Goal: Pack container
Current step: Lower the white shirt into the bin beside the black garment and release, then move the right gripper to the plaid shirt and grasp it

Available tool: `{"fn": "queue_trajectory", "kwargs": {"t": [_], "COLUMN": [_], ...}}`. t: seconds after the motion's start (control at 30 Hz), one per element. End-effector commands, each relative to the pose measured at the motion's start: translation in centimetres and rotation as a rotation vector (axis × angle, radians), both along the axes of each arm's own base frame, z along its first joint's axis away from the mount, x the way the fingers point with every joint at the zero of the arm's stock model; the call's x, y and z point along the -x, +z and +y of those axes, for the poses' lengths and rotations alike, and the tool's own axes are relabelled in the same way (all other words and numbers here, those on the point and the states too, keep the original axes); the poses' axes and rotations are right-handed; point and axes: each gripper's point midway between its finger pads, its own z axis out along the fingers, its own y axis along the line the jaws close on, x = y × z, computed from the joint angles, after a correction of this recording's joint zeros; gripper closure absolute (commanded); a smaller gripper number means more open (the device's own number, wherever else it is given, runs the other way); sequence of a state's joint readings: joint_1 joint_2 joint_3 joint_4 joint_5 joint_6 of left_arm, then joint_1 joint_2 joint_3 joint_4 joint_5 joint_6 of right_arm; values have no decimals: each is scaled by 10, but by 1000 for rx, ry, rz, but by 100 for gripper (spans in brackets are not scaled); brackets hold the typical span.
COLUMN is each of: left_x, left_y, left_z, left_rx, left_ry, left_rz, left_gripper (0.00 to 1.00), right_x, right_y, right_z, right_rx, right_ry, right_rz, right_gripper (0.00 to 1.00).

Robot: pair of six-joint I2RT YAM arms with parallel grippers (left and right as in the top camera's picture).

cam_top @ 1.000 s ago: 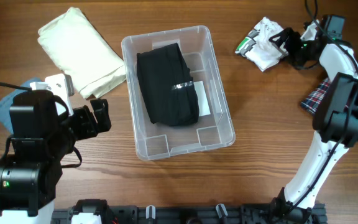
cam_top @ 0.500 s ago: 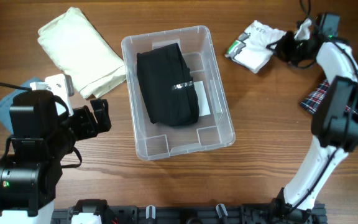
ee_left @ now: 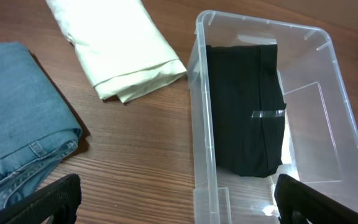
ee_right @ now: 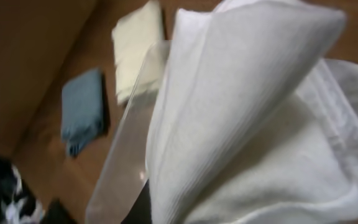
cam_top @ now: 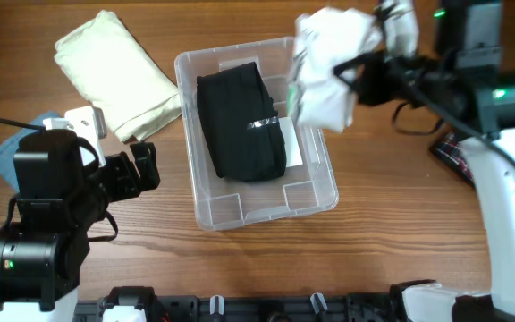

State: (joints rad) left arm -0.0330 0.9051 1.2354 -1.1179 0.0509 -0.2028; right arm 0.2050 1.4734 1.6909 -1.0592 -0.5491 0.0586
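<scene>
Overhead and wrist views. The right hand (cam_top: 358,73) is clamped on a folded white garment (cam_top: 325,72), which hangs in the air off the desk (cam_top: 401,224). Directly beneath this hand and its load lies the far right part of the container (cam_top: 240,215), a clear tub standing on the desk between the two arms. A folded black garment (cam_top: 240,125) lies inside it, along the side nearer the left hand (cam_top: 147,167). That hand is spread wide and empty, just beside the container's near wall. A cream garment (cam_top: 114,72) lies ahead of it and blue jeans (ee_left: 17,124) to its left. A plaid cloth (cam_top: 450,148) lies behind the right hand.
</scene>
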Motion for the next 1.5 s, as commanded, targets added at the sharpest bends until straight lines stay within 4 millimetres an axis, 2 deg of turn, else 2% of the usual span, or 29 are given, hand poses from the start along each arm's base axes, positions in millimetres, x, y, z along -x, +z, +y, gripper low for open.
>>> {"fn": "queue_trajectory", "kwargs": {"t": [0.0,0.1,0.13,0.2,0.23,0.27,0.4,0.53,0.63,0.67,0.7,0.73,0.77,0.8,0.83,0.9,1.03,1.13,1.17,1.2,1.23,1.27,1.33,1.43,1.47], "left_x": [-1,-1,-1,-1,-1,-1,-1,-1,-1,-1,-1,-1,-1,-1,-1,0,0,0,0,0,0,0,0,0,0], "left_y": [6,6,6,6,6,6,6,6,6,6,6,6,6,6,6,5,5,5,5,5,5,5,5,5,5], "left_z": [-2,-2,-2,-2,-2,-2,-2,-2,-2,-2,-2,-2,-2,-2,-2,-2,-2,-2,-2,-2,-2,-2,-2,-2,-2], "left_rx": [-10,-10,-11,-10,-10,-11,-11,-11,-10,-11,-10,-10,-10,-10,-11,-11,-11,-11,-10,-11,-11,-11,-11,-11,-11], "left_ry": [-18,-18,-18,-18,-18,-18,-18,-18,-18,-18,-18,-18,-18,-18,-18,-18,-18,-18,-18,-18,-18,-18,-18,-18,-18], "left_rz": [-18,-18,-18,-18,-17,-17,-18,-18,-18,-18,-18,-18,-18,-18,-16,-14,-13,-13,-14,-13,-13,-13,-14,-14,-14], "left_gripper": [0,0,0,0,0,0,0,0,0,0,0,0,0,0,0,0,0,0,0,0,0,0,0,0,0], "right_x": [18,38,43,51,54,56,74,90,96,95,90,78,63,53,40,24,0,-10,-13,-14,-15,-14,-10,0,4], "right_y": [-18,-44,-59,-86,-110,-125,-166,-191,-206,-211,-217,-225,-228,-227,-217,-192,-114,-57,-35,-25,-18,-16,-26,-51,-67], "right_z": [34,74,88,104,115,121,152,170,166,163,155,140,123,110,99,90,67,33,6,-12,-42,-85,-151,-239,-273], "right_rx": [90,132,152,189,209,215,151,120,129,148,191,273,351,392,411,392,361,329,287,269,253,243,252,223,192], "right_ry": [77,196,235,272,289,278,275,229,192,177,142,71,-7,-58,-105,-130,-172,-322,-432,-487,-575,-708,-883,-1090,-1143], "right_rz": [30,100,131,194,252,298,430,492,533,528,506,455,398,364,324,250,18,-119,-146,-152,-141,-99,-11,143,205], "right_gripper": [96,96,96,96,96,96,96,95,96,92,71,31,12,9,6,3,0,0,0,0,0,0,0,0,0]}}
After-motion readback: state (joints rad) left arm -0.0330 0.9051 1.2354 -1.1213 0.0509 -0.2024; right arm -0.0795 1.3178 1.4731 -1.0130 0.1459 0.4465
